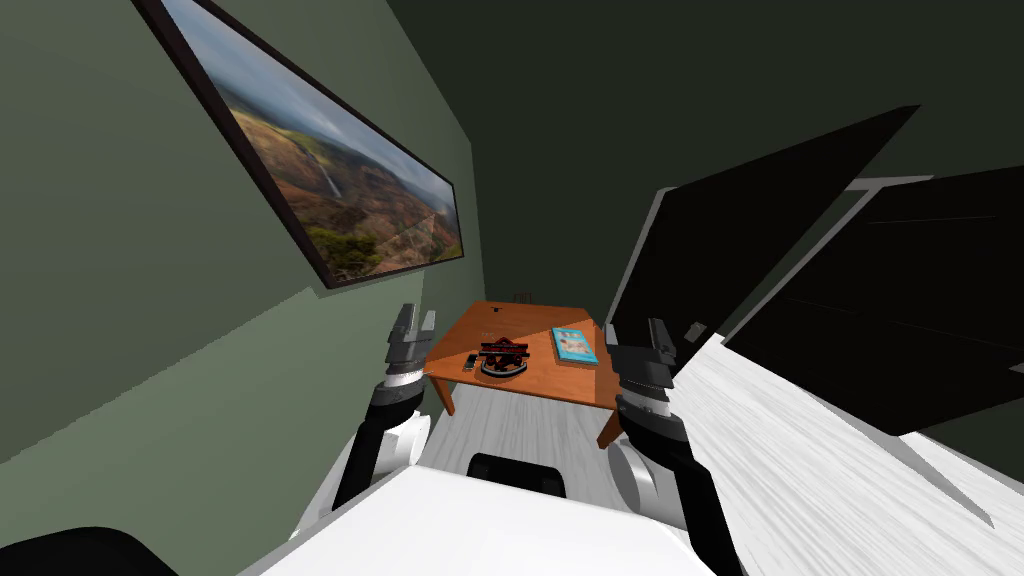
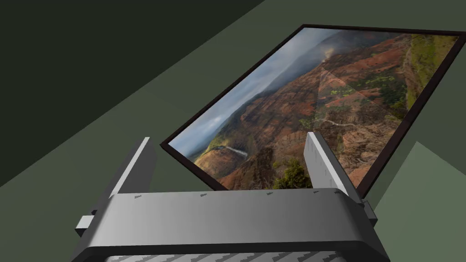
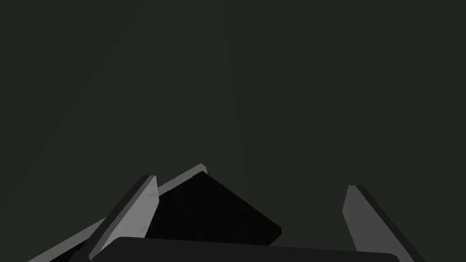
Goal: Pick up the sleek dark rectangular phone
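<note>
- Your robot faces a small orange-brown table (image 1: pixel 560 378) against a green wall, both arms raised at its near corners.
- The phone (image 1: pixel 469 362), a small dark slab, lies flat at the table's near-left corner, just beside a round dark thing (image 1: pixel 503 362) with red on it.
- The phone's long axis appears to run from the near edge toward the far edge, though it is too small to be sure.
- Your left claw (image 1: pixel 417 314) hangs off the table's left edge, close to the phone, with the fingers (image 2: pixel 136 168) spread wide and holding nothing.
- That claw points up at the wall rather than down, so the phone lies below it and inward from it.
- Your right claw (image 1: pixel 636 330) hovers at the near-right corner, well apart from the phone, fingers (image 3: pixel 145 200) also wide and holding nothing.
- The book (image 1: pixel 574 345) and the round thing lie between the right claw and the phone.
- By this view the left arm is the nearer and likelier one. It would need to tip downward and close across the phone's short sides.
- Count: one phone, one blue book by the right edge, one round dark thing, one table, one framed landscape (image 1: pixel 330 170) on the wall.
</note>
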